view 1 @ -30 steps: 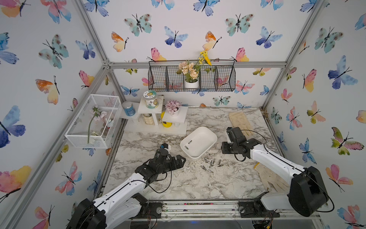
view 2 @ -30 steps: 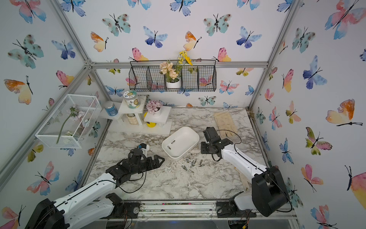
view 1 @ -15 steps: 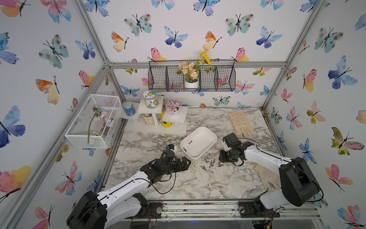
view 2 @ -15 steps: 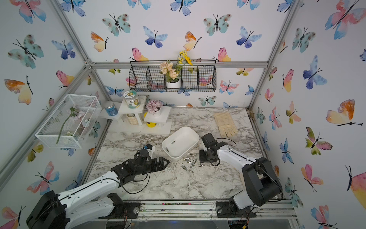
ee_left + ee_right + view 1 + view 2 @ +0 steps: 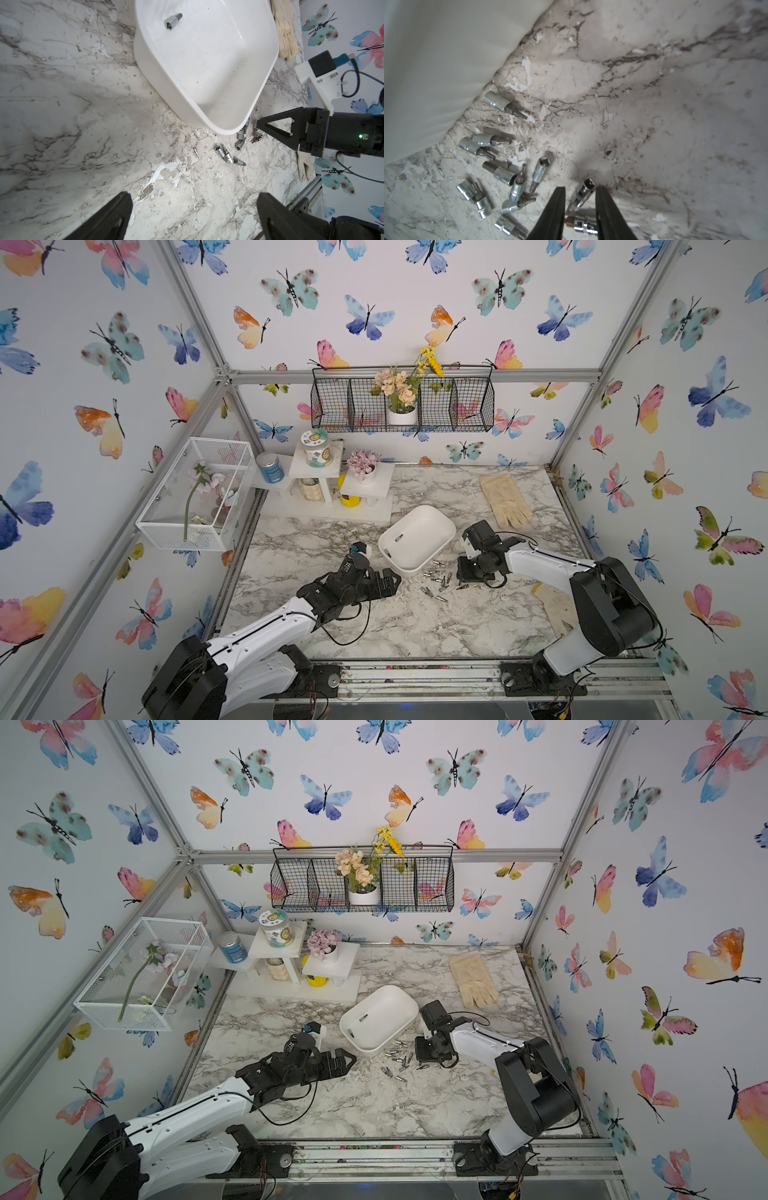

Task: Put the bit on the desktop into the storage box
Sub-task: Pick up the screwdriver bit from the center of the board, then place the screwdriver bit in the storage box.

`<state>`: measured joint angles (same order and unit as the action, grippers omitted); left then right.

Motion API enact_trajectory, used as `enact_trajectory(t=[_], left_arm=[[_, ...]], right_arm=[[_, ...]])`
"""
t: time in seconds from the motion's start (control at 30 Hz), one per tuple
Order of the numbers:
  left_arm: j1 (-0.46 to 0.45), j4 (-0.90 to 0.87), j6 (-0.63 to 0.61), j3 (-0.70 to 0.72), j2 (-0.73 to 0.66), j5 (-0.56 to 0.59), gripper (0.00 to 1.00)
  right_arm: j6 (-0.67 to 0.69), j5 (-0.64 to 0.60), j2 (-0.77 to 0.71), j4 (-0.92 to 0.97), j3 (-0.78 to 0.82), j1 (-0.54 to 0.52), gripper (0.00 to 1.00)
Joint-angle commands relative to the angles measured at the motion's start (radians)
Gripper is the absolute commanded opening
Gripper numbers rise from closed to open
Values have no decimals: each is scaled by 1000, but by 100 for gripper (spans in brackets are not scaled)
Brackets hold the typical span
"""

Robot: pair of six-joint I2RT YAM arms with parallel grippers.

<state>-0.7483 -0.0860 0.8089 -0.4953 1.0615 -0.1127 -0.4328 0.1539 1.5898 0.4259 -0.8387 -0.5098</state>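
The white storage box (image 5: 432, 526) (image 5: 390, 1006) lies tilted on the marble desktop (image 5: 415, 626), with one bit (image 5: 398, 537) (image 5: 173, 20) inside. Several silver bits (image 5: 436, 578) (image 5: 399, 1057) (image 5: 227, 154) lie scattered just in front of the box. My right gripper (image 5: 464, 583) (image 5: 424, 1063) (image 5: 580, 189) points down at the right end of that scatter. Its narrowed jaws straddle one bit (image 5: 582, 193), with a gap still showing on one side. A second bit (image 5: 583, 224) lies between them, nearer the wrist. My left gripper (image 5: 395, 583) (image 5: 352, 1060) (image 5: 193, 197) hovers wide open and empty beside the box's near-left corner.
A cream glove (image 5: 505, 499) lies at the back right and another (image 5: 557, 605) by the right arm's base. White shelf steps with jars (image 5: 328, 489) stand at the back left. A white mesh cage (image 5: 195, 493) and a black wire basket (image 5: 403, 406) hang on the walls.
My right gripper came down from beside the box to the bits and its jaws narrowed around one. My left gripper moved a little right, toward the box.
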Motion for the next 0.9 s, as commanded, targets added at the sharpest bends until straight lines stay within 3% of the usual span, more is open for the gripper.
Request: enact_trajectory(t=[0.0, 0.87], left_arm=[[-4, -4, -6, -14, 3, 29, 99], [-18, -58, -30, -49, 24, 65, 99]], right_arm=[[10, 16, 16, -4, 9, 1, 29], [26, -20, 31, 7, 3, -4, 18]])
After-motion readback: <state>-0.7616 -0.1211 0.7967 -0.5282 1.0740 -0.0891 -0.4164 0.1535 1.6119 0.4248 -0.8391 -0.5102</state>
